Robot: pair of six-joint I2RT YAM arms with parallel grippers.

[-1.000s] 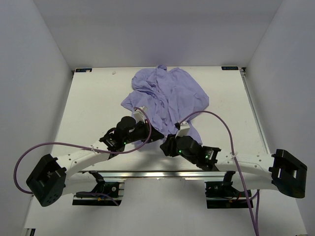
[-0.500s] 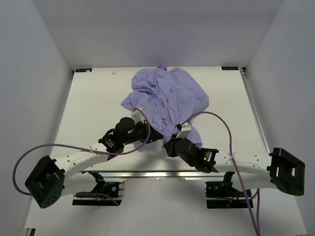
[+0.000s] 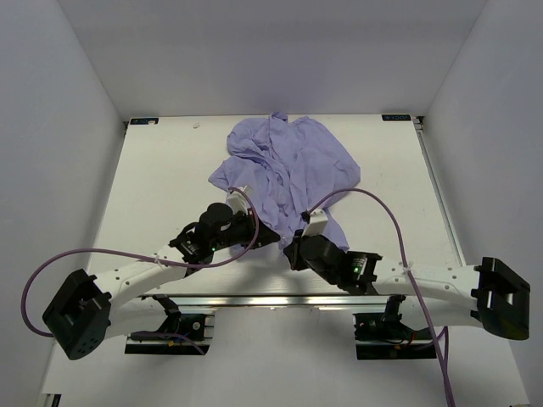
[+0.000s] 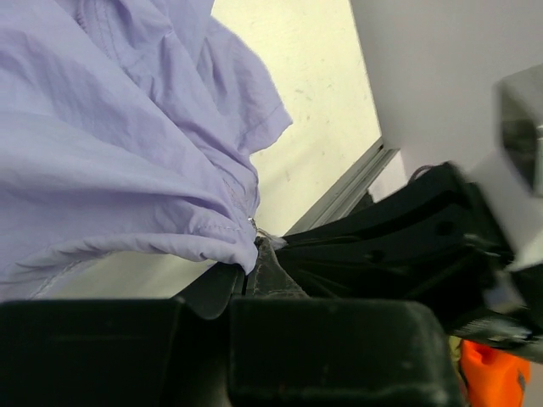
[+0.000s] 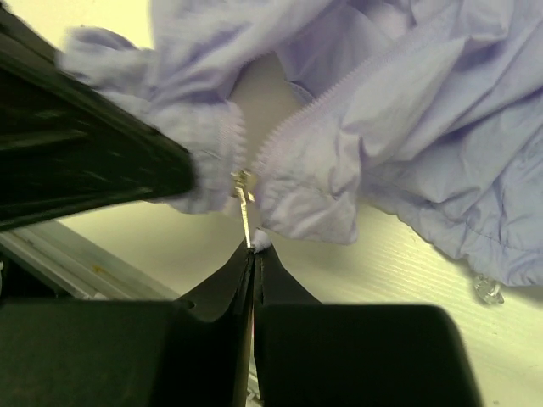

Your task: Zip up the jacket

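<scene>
Lying crumpled toward twelve o'clock on the flat white table (image 3: pixel 161 178), the thin lavender fabric jacket (image 3: pixel 288 165) trails its hem down to six o'clock. The black left gripper (image 4: pixel 253 259) is clamped tight on that hem (just beside the zip's bottom end). At its three o'clock, the black right gripper (image 5: pixel 253 246), jaws pressed together, pinches the small silver metal zipper pull (image 5: pixel 243 193).

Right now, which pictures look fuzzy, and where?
Top external: sharp, evenly lit. Left wrist: jacket crisp, right arm smeared. Right wrist: left arm and the fabric beside it blurry, zipper clearer.
</scene>
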